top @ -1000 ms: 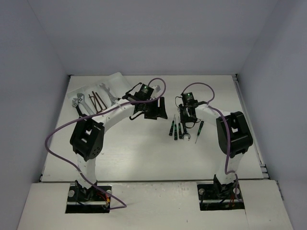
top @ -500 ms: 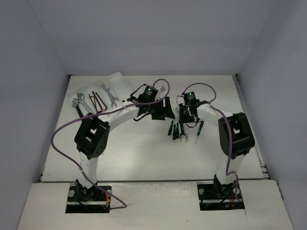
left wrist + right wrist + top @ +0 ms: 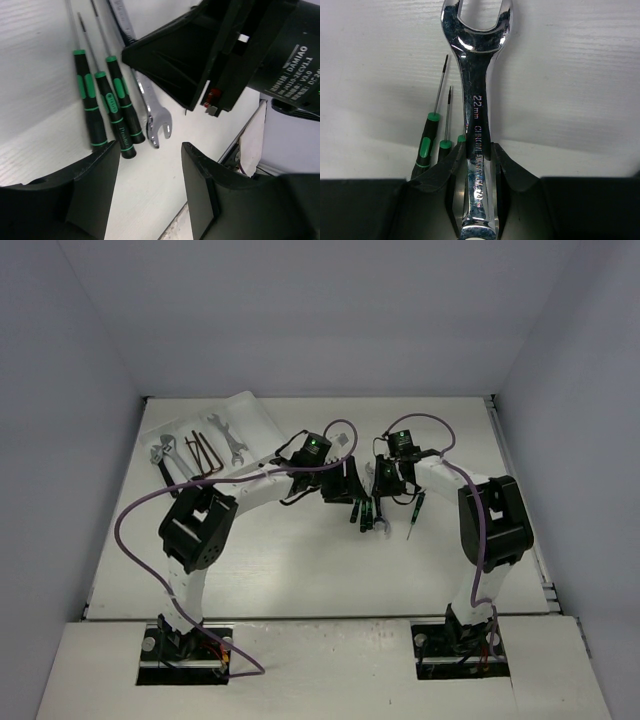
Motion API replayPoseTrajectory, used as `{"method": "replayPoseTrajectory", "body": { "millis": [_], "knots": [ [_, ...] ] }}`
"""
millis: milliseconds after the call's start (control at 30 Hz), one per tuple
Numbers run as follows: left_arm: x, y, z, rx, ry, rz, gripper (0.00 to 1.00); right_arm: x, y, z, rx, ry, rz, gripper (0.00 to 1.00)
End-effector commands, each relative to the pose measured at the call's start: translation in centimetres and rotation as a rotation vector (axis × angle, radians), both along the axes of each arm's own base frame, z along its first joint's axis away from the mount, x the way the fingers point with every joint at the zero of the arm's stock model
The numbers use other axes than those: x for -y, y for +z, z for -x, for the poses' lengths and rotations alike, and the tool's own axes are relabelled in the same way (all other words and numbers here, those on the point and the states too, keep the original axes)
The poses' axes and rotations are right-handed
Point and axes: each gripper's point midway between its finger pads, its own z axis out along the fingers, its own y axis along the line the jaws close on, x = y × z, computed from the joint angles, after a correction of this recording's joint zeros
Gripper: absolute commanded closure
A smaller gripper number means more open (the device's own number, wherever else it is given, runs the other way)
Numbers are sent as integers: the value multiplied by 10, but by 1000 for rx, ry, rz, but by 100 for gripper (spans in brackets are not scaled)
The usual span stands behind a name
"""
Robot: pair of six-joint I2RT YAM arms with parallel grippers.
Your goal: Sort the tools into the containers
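**Two arms crowd the loose tools at mid-surface**

The right gripper [image 3: 474, 167] has its jaws closed narrowly on the shank of a silver open-end wrench [image 3: 476, 75]. It grips near the middle, so part of the long bar and its forked head reach out ahead. That hold probably suits carrying the wrench lengthwise into a long compartment. The views do not settle whether the wrench is clear of the white surface [image 3: 300, 560].

Just left of it, three black screwdrivers [image 3: 107, 105] with green bands lie side by side, tips pointing the same way. A fourth screwdriver [image 3: 414, 512] lies apart to the right.

The left gripper [image 3: 150, 155] hovers above this cluster with its jaws about half open and nothing between them. It seems placed to take a screwdriver, though the right arm's housing looms close and the two could foul each other.

The white tray [image 3: 255, 415] sits at the far left. It holds an adjustable wrench [image 3: 162, 452], dark hex keys [image 3: 205, 453] and another spanner [image 3: 228, 440], each kind in its own lane. The sorting looks roughly half done.
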Motion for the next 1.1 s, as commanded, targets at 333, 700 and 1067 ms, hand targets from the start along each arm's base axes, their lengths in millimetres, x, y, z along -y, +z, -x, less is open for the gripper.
{"method": "replayPoseTrajectory", "body": {
  "millis": [333, 700, 1067],
  "knots": [
    [32, 17, 0, 50, -36, 99, 51, -19, 67, -31, 133, -24, -189, 100],
    [41, 27, -9, 56, -23, 127, 51, -30, 90, -33, 167, -22, -271, 100],
    [47, 20, -23, 45, 26, 119, 55, -37, 108, -34, 193, -20, -332, 100]
  ]
}}
